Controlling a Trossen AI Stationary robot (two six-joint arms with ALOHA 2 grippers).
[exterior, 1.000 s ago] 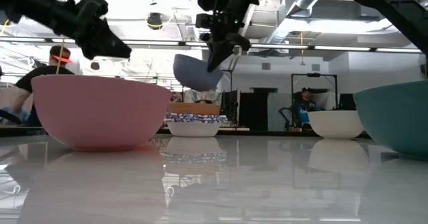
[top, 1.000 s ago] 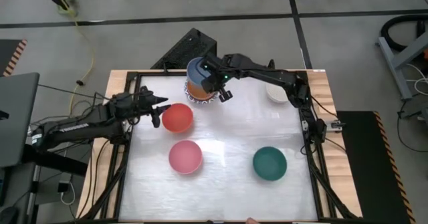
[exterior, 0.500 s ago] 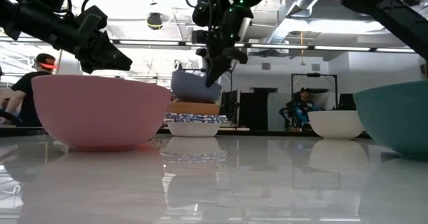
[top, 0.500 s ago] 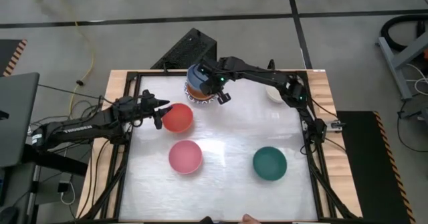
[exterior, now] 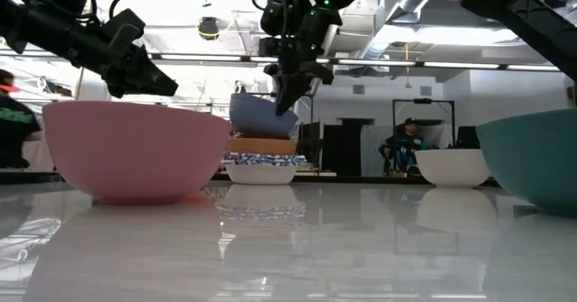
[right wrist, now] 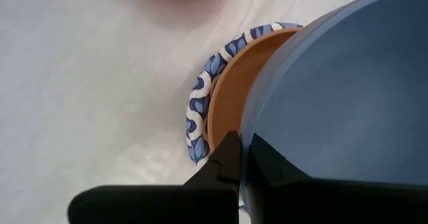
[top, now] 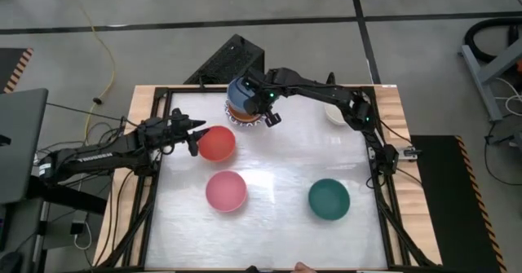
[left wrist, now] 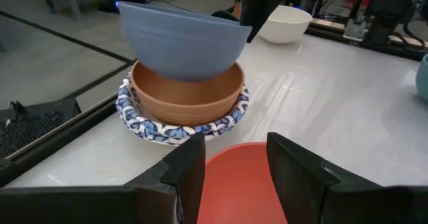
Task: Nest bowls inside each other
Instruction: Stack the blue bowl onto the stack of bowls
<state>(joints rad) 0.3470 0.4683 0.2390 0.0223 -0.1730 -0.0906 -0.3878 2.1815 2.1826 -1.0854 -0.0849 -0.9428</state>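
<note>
Left wrist view, right tool [left wrist: 249, 25] clamped on blue bowl [left wrist: 180, 43] rim, tilted above orange bowl [left wrist: 187, 100]

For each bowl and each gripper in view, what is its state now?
blue bowl: held tilted, partly in the orange bowl
orange bowl: nested in the patterned bowl
patterned bowl: bottom of stack
red bowl: loose
pink bowl: loose
green bowl: loose
cream bowl: loose
right gripper: shut on the blue bowl
left gripper: open, at the red bowl
</note>
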